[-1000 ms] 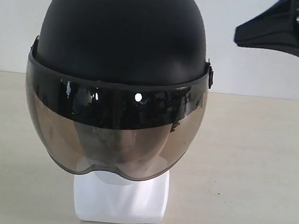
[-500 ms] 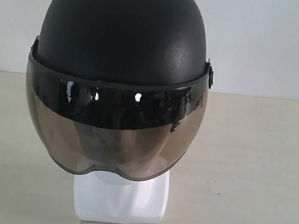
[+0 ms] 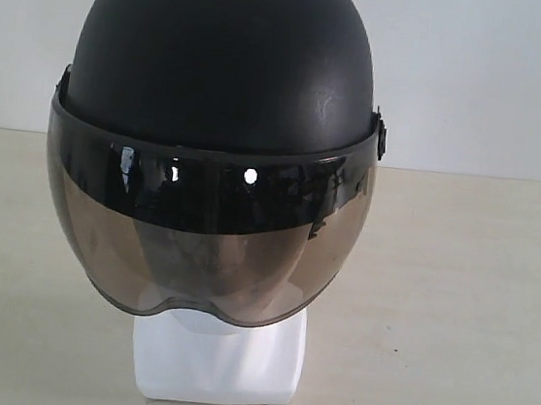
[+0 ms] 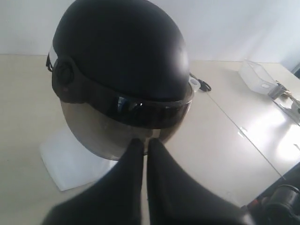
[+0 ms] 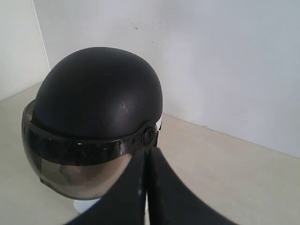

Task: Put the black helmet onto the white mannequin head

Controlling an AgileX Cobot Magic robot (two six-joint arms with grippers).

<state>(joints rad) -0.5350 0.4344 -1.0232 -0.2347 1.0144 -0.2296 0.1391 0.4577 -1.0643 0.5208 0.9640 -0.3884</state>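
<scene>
Here left hand (image 4: 143, 141) and right hand (image 5: 147, 151), pinched closed, face black helmet (image 3: 223, 60).

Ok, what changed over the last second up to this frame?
The right gripper, which hung at the upper right of the exterior view a second ago, has pulled out of that view. It is shut and holds nothing, and nothing was grasped or released. The black helmet sits on the white mannequin head just as before, not shifted.
</scene>
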